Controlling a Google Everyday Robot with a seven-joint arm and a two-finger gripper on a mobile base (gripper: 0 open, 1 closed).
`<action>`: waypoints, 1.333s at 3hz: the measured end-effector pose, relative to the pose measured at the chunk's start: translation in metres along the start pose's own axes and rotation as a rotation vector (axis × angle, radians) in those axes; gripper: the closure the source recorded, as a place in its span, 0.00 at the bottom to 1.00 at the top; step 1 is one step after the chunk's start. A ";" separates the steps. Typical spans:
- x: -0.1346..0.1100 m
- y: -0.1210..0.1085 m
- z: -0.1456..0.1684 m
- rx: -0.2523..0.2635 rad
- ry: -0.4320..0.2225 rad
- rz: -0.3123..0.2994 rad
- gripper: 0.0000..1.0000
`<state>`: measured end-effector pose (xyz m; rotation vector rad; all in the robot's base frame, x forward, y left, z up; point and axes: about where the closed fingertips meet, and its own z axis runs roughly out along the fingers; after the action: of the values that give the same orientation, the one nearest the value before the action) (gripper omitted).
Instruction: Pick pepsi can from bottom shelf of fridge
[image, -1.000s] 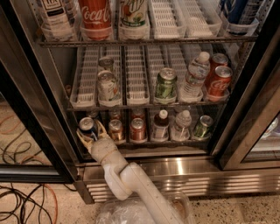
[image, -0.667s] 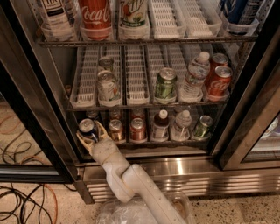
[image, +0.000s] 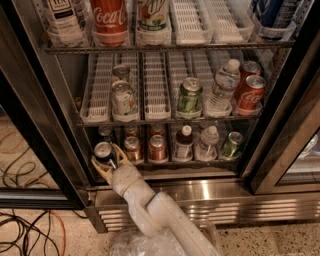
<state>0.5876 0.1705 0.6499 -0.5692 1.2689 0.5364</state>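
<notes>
Pepsi can (image: 103, 150) between the closed jaws at the bottom shelf's (image: 210, 163) left end.

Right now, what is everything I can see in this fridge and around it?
fridge: one, black frames, steel base, fills the view
pepsi cans: two, blue with silver top, far left of bottom shelf
orange-brown cans: two, next lane right
red cans: two, bottom shelf, third lane
dark bottle: one, white cap, bottom centre
water bottles: two, clear, middle and bottom tiers
green cans: two, middle centre and bottom right
Coca-Cola cans: two, red, middle right
pale cans: two, silver-white, middle left
Coca-Cola bottle: one, red, top tier
cables: several, black and orange, floor left
gripper: one, cream, closed, fingers either side of a pepsi can
</notes>
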 end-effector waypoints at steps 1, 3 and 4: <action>0.002 0.004 -0.017 -0.033 0.023 0.010 1.00; 0.004 0.017 -0.050 -0.136 0.082 0.036 1.00; 0.000 0.024 -0.067 -0.178 0.098 0.038 1.00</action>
<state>0.5235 0.1446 0.6339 -0.7284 1.3348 0.6646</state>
